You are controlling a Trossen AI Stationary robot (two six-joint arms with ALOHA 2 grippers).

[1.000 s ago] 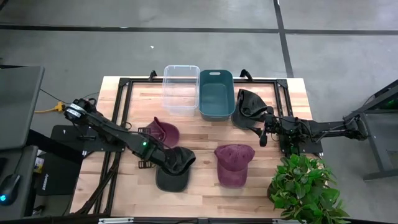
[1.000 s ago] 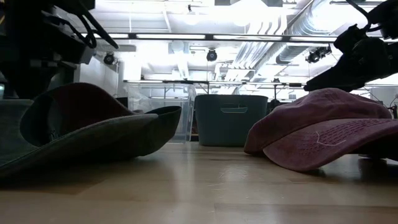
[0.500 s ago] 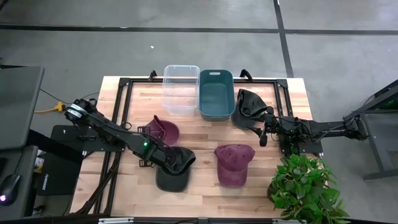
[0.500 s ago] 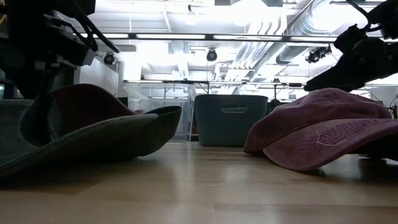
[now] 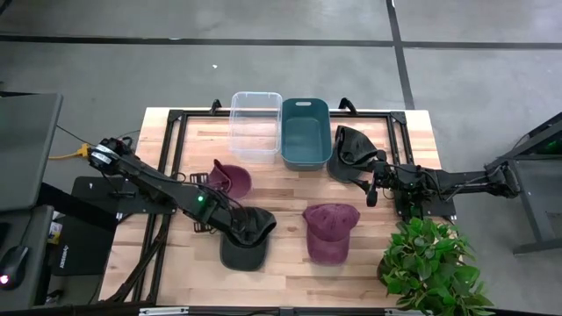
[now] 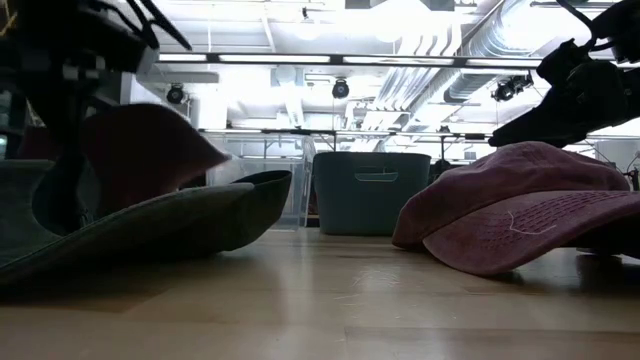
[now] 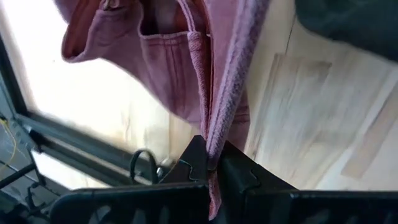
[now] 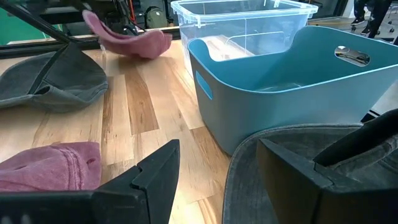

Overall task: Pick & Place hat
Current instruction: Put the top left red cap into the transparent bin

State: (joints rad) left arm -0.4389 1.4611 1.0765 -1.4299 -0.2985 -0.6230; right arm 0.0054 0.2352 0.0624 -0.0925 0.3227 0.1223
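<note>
The left gripper [image 5: 209,186] is shut on a maroon hat [image 5: 232,178], which also shows raised and tilted in the low view [image 6: 140,145] and in the right wrist view [image 8: 127,37]. A dark grey hat [image 5: 246,239] lies brim-down on the table near the left arm's forearm. A second maroon hat [image 5: 330,232] rests on its brim at mid-table. The right gripper [image 8: 217,180] is open beside a dark hat [image 5: 351,147] that lies by the teal bin; its fingers stand over that hat's edge [image 8: 273,155], and I cannot tell whether they touch it. My left gripper pinches the maroon hat's rim edge [image 7: 214,140] between its two fingers, and the cloth runs on back between them. The hat extends ahead of the fingers, tilted with its hollow side showing. Whether its low end is off the table I cannot tell.
A clear plastic bin [image 5: 256,127] and a teal bin [image 5: 305,132] stand side by side at the table's far edge. A potted plant [image 5: 430,263] sits at the near right corner. Bare wood lies between the hats at mid-table [image 5: 285,189].
The left gripper has risen, keeping its hold on the maroon hat. The hat has come up and tipped, its crown now higher in the low view, and it has shifted slightly toward the far edge. The right arm has kept still.
</note>
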